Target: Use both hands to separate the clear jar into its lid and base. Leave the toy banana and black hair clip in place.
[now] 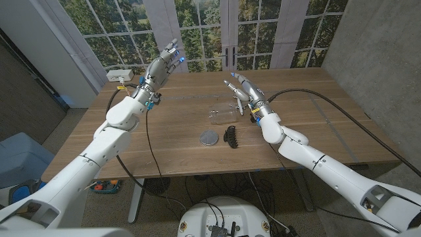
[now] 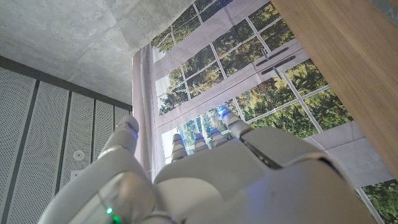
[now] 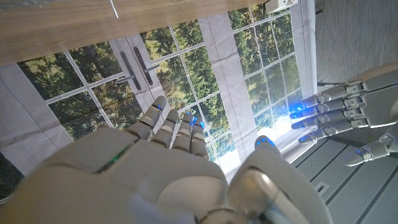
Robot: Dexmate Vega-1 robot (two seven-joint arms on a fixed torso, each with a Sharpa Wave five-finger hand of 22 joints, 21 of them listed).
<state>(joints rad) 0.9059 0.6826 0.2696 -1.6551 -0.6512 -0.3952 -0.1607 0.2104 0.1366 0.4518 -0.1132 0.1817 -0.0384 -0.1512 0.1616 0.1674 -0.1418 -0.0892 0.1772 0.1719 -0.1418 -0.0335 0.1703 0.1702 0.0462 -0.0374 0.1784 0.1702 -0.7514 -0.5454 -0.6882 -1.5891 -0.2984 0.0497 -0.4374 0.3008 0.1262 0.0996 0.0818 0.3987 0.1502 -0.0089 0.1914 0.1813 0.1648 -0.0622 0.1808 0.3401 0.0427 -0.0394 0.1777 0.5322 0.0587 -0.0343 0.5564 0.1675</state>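
Item: clear jar base (image 1: 218, 115) lay just beside the right hand (image 1: 239, 92); lid (image 1: 208, 137) apart on the tabletop (image 1: 316, 125). Separation judged complete. Both hands, left hand (image 1: 164, 62) included, were raised, fingers spread, holding nothing.

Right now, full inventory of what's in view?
clear jar base: 1, transparent, table middle, lying on its side
lid: 1, grey round disc, flat on the table nearer the robot than the base
black hair clip: 1, black, just right of the lid
toy banana: cannot make out
white power strip: 1, white, table's far left corner
wooden table: 1, brown
left hand: 1, white, raised over the table's far left, holds nothing
right hand: 1, white, raised just right of the base, holds nothing
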